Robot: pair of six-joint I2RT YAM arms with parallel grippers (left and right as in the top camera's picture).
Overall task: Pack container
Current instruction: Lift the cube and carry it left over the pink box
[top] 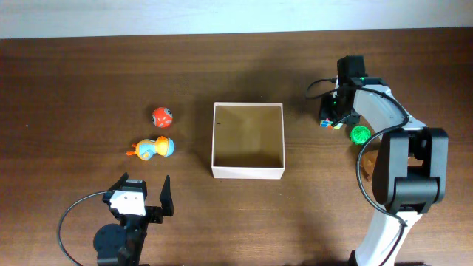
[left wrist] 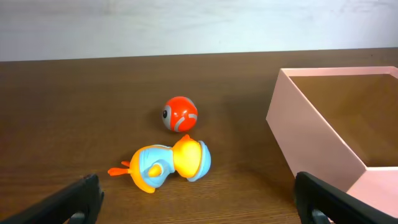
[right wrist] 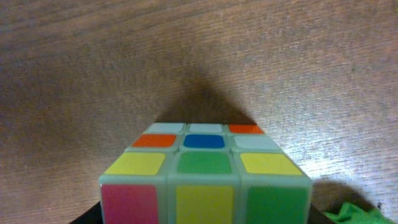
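Two grippers sit well apart on the dark wooden table [top: 74, 89], with the container [top: 247, 173] between them at the middle, open side up and its tan inside bare. The left gripper [top: 143, 186] hangs near the table's front edge with its fingers [left wrist: 81, 200] spread wide and nothing between them. Its wrist view looks over an orange and blue duck toy [left wrist: 166, 165] lying on its side, with a red ball [left wrist: 180, 114] just behind it; both lie left of the container's wall [left wrist: 305, 130] and clear of it. The right gripper [top: 336, 111] is down over a Rubik's cube [right wrist: 204, 180] to the right of the container. The cube fills the lower part of the right wrist view, and the fingers are pinching it. A green ball [top: 360, 134] rests near the cube.
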